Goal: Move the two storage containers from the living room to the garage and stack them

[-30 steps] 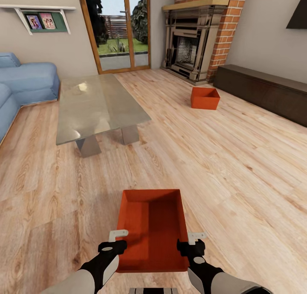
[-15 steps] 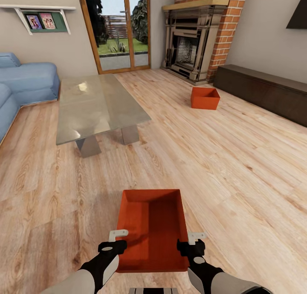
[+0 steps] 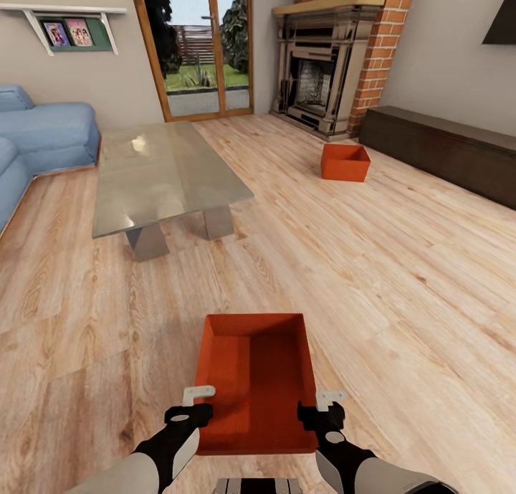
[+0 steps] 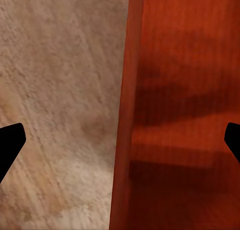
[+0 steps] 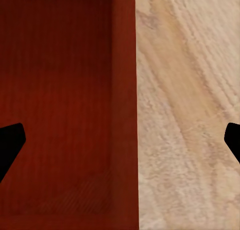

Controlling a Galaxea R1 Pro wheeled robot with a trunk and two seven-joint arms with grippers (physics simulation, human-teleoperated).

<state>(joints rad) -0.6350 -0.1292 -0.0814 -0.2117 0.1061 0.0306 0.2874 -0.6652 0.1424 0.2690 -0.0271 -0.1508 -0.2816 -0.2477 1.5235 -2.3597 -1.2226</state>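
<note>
Two orange-red bins on the wood plank floor [image 3: 401, 279] of the living room. The near bin [image 3: 256, 386] sits right in front of the robot, open side up, its long way running away from the camera. The far bin [image 3: 345, 162] is well apart from it, over by the brick fireplace [image 3: 326, 64] and near the long dark cabinet [image 3: 444, 150] along the right wall.

Left gripper [image 3: 195, 402] hangs over the near bin's left wall, right gripper [image 3: 324, 405] over its right wall. In both wrist views the fingers are spread wide with the bin wall running between them: left wrist view has the wall [image 4: 125, 140] in the middle and a dark fingertip [image 4: 10, 145] at each edge, right wrist view the same with the wall [image 5: 124, 115] and fingertip [image 5: 9, 142]. So both sets of fingers are wide open and straddling the walls, not pinching anything. Can't tell how far above the rim they are.

Off to the left there's a glass coffee table [image 3: 161, 175], a blue sofa [image 3: 43, 139] behind it, and wood-framed glass doors [image 3: 197, 46] at the back
</note>
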